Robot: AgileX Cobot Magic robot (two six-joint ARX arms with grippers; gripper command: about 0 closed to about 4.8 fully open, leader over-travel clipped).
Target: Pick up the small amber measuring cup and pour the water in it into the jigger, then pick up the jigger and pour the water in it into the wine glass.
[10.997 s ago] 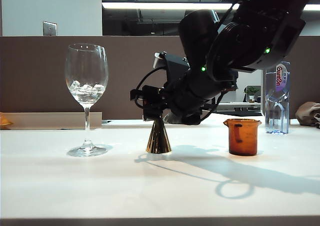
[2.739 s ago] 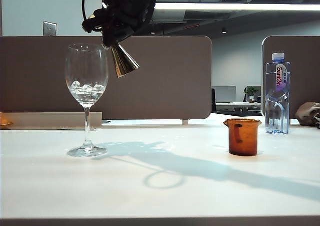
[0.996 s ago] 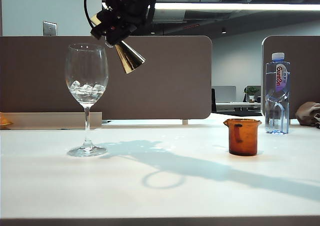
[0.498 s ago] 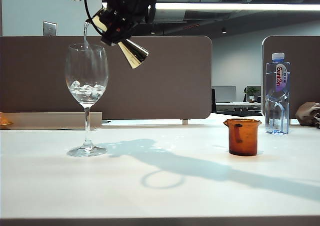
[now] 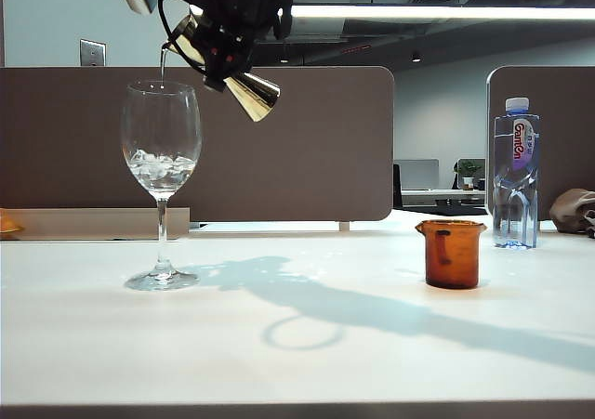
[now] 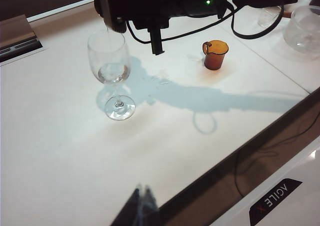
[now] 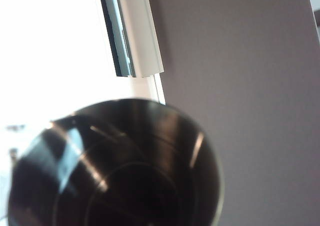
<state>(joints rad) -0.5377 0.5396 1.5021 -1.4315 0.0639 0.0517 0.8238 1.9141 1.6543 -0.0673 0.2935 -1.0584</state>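
Note:
The wine glass [image 5: 161,150] stands at the left of the white table with water and ice-like glints in its bowl. Above its rim my right gripper [image 5: 216,52] is shut on the waist of the gold jigger [image 5: 249,94], which is tipped steeply. A thin stream of water [image 5: 163,66] falls from the jigger's upper end into the glass. The right wrist view is filled by the jigger's dark open cone [image 7: 115,166]. The small amber measuring cup [image 5: 451,252] stands apart at the right. My left gripper [image 6: 141,188] hangs shut over the table's near side, far from the wine glass [image 6: 111,65] and the cup [image 6: 216,54].
A clear plastic water bottle [image 5: 515,173] stands behind the amber cup. A brown partition runs along the table's back edge. A clear glass vessel [image 6: 305,28] sits on the neighbouring table. The right arm [image 6: 165,0] reaches over the table above the glass.
The right wrist has rolled and tipped the jigger further over the glass. A stream of water now runs from it into the bowl. The left gripper has not moved.

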